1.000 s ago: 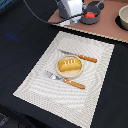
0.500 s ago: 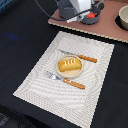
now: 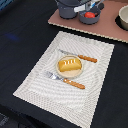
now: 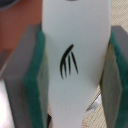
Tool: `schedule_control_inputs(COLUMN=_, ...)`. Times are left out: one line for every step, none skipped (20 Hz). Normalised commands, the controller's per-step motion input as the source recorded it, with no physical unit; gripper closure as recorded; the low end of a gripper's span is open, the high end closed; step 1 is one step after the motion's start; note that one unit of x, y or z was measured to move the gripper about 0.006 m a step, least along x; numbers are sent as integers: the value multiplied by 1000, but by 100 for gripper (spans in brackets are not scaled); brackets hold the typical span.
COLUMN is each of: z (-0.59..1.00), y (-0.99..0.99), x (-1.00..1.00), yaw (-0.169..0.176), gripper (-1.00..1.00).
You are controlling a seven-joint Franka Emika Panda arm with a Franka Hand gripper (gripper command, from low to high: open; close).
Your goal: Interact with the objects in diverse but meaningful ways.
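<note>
In the wrist view my gripper (image 4: 75, 70) is shut on a flat white piece (image 4: 75, 45) with a black mark, held between the green pads (image 4: 35, 80). In the exterior view a white-blue piece (image 3: 93, 6) shows at the top edge above the blue-grey frying pan (image 3: 92, 19), which holds the red tomato (image 3: 89, 15). The blue-grey pot (image 3: 67, 9) stands beside the pan. The gripper itself is mostly cut off there. The golden-yellow bread loaf (image 3: 69, 64) lies on the round plate. The sausage is out of view.
The beige plate (image 3: 75, 73) sits on a striped placemat (image 3: 40, 80), with a wooden-handled knife (image 3: 80, 56) behind it and a fork (image 3: 67, 80) in front. A brown board (image 3: 107, 27) carries the pot, the pan and a bowl (image 3: 122, 17).
The arm's white body, seen above the pot and pan earlier, has moved towards the top edge of the exterior view and now hardly shows. The bread, knife and fork have not moved.
</note>
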Motion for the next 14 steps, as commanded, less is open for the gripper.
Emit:
schedule_control_inputs(z=566, y=457, x=717, yaw=0, gripper=100)
schedule_control_inputs(z=543, y=451, x=720, yaw=0, gripper=100)
schedule_control_inputs(z=529, y=449, x=729, yaw=0, gripper=100)
schedule_control_inputs(z=486, y=451, x=734, yaw=0, gripper=100)
schedule_control_inputs(z=343, y=477, x=734, yaw=0, gripper=100)
schedule_control_inputs(z=243, y=517, x=689, yaw=0, gripper=100)
schedule_control_inputs(z=151, y=546, x=669, yaw=0, gripper=100)
schedule_control_inputs(z=71, y=574, x=651, yaw=0, gripper=100)
schedule_control_inputs(z=0, y=606, x=637, yaw=0, gripper=100)
schedule_control_inputs(z=0, y=620, x=611, yaw=0, gripper=100)
schedule_control_inputs(z=0, y=631, x=586, yaw=0, gripper=100)
schedule_control_inputs(z=0, y=654, x=591, yaw=0, gripper=100)
schedule_control_inputs(z=-26, y=634, x=526, yaw=0, gripper=100)
schedule_control_inputs(z=-29, y=637, x=506, yaw=0, gripper=100)
